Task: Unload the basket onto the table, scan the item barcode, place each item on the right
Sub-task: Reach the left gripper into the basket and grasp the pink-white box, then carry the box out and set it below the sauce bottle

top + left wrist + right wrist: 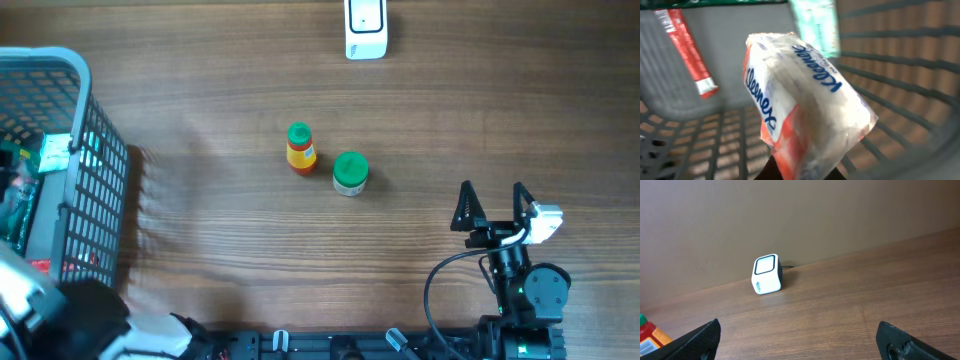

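My left gripper is shut on a Kleenex tissue pack, white with orange-red corners, held up inside the grey basket. Only the dark finger bases show under the pack. From overhead the left arm reaches into the basket at the far left, and its fingers are hidden there. No barcode shows on the pack's visible face. The white scanner stands at the table's far edge and also shows in the right wrist view as the scanner. My right gripper is open and empty near the front right; the same gripper points toward the scanner.
An orange bottle with a green cap and a green-lidded jar stand mid-table. A red-and-white sachet and a green packet lie in the basket. The orange bottle's edge shows at the right wrist view's lower left.
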Controlling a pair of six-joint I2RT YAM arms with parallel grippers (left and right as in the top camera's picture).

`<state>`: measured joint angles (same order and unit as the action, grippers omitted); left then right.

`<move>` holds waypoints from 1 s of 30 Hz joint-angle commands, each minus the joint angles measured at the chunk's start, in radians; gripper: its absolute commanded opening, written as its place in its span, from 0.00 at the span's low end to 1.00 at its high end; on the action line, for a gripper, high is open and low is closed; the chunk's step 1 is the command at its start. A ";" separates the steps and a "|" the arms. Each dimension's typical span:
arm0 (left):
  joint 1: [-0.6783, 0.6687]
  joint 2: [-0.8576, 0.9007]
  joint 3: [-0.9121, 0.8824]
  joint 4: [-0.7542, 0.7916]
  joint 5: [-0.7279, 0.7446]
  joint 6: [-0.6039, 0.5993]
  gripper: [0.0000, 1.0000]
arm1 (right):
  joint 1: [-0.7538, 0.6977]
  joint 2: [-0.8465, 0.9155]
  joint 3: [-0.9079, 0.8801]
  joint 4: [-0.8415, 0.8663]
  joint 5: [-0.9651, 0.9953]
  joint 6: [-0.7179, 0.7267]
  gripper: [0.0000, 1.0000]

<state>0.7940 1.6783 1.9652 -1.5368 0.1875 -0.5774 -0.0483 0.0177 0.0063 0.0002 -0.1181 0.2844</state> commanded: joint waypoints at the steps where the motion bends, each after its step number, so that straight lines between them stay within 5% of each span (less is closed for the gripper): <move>1: -0.047 -0.174 0.027 0.006 0.124 0.009 0.04 | 0.003 -0.004 -0.001 0.005 0.013 0.006 1.00; 9: -0.547 -0.291 0.004 0.019 0.092 0.076 0.04 | 0.003 -0.004 -0.001 0.005 0.014 0.007 1.00; 16: -0.967 -0.291 -0.332 0.198 0.031 0.057 0.04 | 0.003 -0.004 -0.001 0.005 0.014 0.006 1.00; 20: -1.106 -0.291 -0.595 0.403 -0.016 -0.124 0.04 | 0.003 -0.004 -0.001 0.005 0.014 0.007 0.99; 26: -1.304 -0.291 -0.951 0.685 -0.160 -0.555 0.04 | 0.003 -0.004 -0.001 0.005 0.014 0.006 1.00; 30: -1.409 -0.291 -1.038 0.820 -0.201 -0.591 0.04 | 0.003 -0.004 -0.001 0.005 0.014 0.007 1.00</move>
<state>-0.5476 1.3952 0.9710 -0.8093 0.0673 -1.0744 -0.0483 0.0193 0.0063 0.0002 -0.1181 0.2844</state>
